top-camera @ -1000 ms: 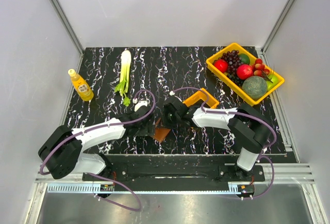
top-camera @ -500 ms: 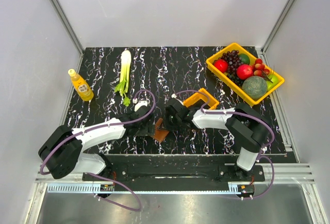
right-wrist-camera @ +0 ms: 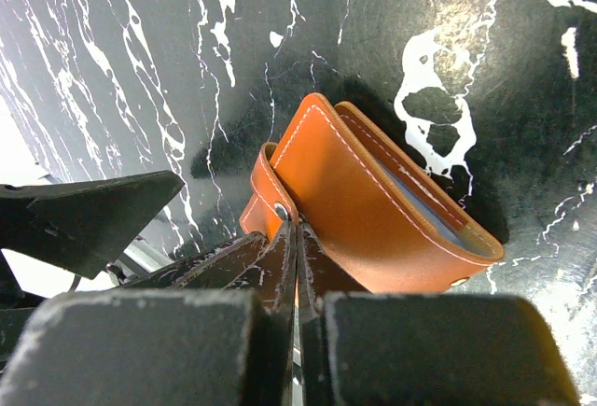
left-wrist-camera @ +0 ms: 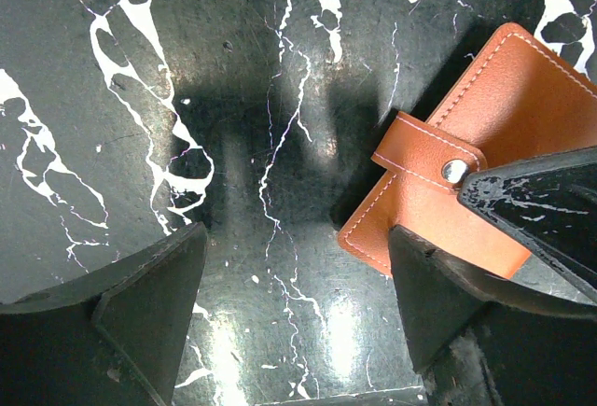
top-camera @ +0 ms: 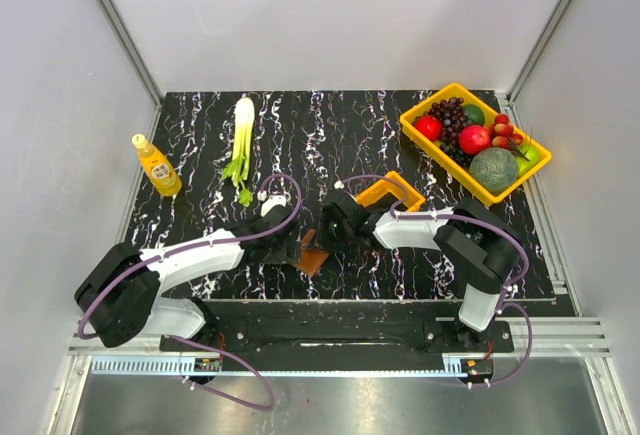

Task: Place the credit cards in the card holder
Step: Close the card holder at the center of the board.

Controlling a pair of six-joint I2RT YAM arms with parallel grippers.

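Observation:
The card holder [top-camera: 312, 256], a brown leather wallet with a snap strap, lies near the table's front edge, between both grippers. In the right wrist view the card holder [right-wrist-camera: 373, 205] is folded, and the pale grey edge of a credit card [right-wrist-camera: 424, 212] shows between its flaps. My right gripper [right-wrist-camera: 297, 231] is shut, its tips pressed on the wallet beside the strap's snap. My left gripper [left-wrist-camera: 298, 238] stands open low over the table, its right finger [left-wrist-camera: 438, 303] over the card holder's [left-wrist-camera: 466, 182] near corner. The gap between its fingers holds only bare table.
A small orange bin [top-camera: 392, 193] stands just behind the right gripper. A yellow tray of fruit [top-camera: 528, 170] sits at the back right. A bunch of celery and a yellow bottle [top-camera: 157, 165] lie at the back left. The table's front edge is close.
My right gripper has come a little forward and down onto the wallet. The left arm has barely moved.

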